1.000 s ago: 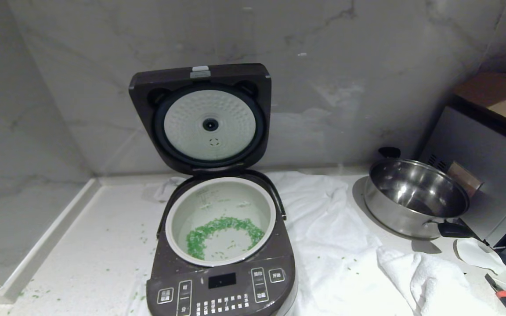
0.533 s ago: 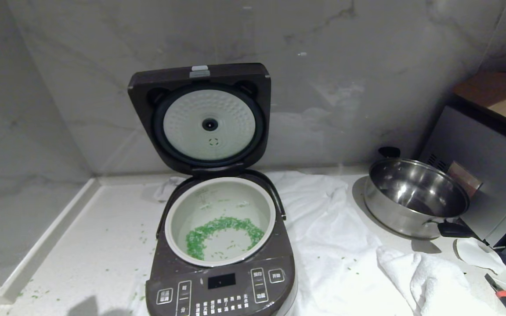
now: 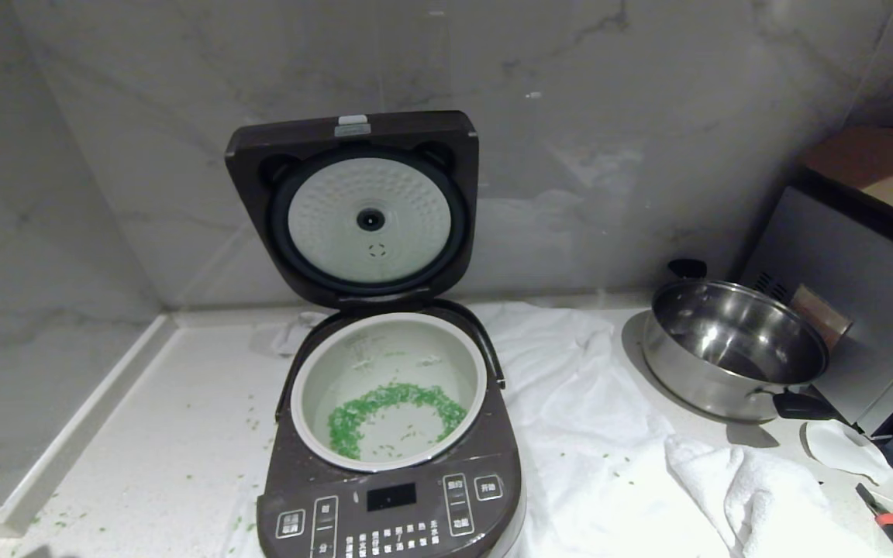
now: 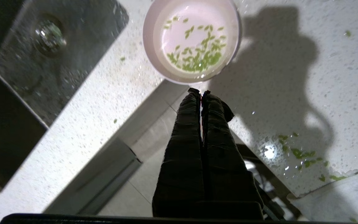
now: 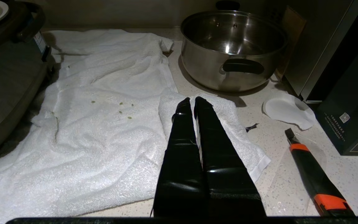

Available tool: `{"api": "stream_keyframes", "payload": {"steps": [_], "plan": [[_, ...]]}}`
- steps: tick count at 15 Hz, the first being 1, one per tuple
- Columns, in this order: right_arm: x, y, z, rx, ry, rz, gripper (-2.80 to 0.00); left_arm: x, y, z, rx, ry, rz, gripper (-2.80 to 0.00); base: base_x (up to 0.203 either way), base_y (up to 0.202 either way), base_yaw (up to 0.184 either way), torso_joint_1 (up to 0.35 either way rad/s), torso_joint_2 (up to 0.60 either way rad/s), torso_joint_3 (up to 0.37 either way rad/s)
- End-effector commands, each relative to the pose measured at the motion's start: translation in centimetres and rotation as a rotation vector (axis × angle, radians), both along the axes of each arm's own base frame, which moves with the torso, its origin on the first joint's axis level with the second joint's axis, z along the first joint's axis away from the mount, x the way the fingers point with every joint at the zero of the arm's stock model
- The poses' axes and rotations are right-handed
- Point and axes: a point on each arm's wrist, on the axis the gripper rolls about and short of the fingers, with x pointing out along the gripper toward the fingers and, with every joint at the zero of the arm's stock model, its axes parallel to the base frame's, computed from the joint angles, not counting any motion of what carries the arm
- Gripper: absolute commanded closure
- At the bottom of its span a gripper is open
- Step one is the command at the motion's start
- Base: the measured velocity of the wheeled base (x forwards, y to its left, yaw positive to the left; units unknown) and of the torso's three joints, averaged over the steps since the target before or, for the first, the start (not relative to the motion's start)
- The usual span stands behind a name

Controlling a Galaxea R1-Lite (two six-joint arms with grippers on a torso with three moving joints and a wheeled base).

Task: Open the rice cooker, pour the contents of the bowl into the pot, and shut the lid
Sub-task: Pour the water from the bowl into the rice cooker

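Most green chopped bits (image 3: 384,411) already lie in our dark brown rice cooker's (image 3: 392,496) white pot (image 3: 315,434); our left pincer (image 4: 201,93), pressed together and empty, hangs beside the small pale pink bowl (image 4: 154,59), some bits inside. Next we reach for the bowl.

Dim, cool kitchen light; glare spots gleam inside the steel pan (image 3: 733,345), a hard arm shadow crosses the speckled counter (image 4: 291,77), frame edges darken.

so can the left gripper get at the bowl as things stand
Probably yes: the left gripper hangs just short of the bowl rim with nothing between them, but its fingers are shut and would need opening first.
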Motion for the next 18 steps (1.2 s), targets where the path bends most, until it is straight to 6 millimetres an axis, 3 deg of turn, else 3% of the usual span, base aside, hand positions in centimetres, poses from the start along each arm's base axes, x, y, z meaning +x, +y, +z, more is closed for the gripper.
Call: {"api": "stream_keyframes", "payload": {"steps": [1,5,10,11,18], "plan": [[0.0,0.0,0.0,0.000,0.000,0.001,0.00,-2.1,1.8,-1.6,-0.092,0.010,0.081,0.00,0.000,0.000,0.000,0.000,0.00,0.000],[0.0,0.0,0.0,0.000,0.000,0.002,0.00,-5.7,3.1,-3.1,-0.160,0.043,0.203,0.00,0.000,0.000,0.000,0.000,0.00,0.000],[0.0,0.0,0.0,0.000,0.000,0.002,0.00,-6.5,6.2,-6.7,-0.287,0.111,0.268,0.00,0.000,0.000,0.000,0.000,0.00,0.000],[0.0,0.0,0.0,0.000,0.000,0.001,0.00,-6.0,6.6,-7.2,-0.286,0.115,0.252,-2.80,0.000,0.000,0.000,0.000,0.00,0.000],[0.0,0.0,0.0,0.000,0.000,0.001,0.00,-1.7,8.5,-10.9,-0.282,0.066,0.255,-2.80,0.000,0.000,0.000,0.000,0.00,0.000]]}}
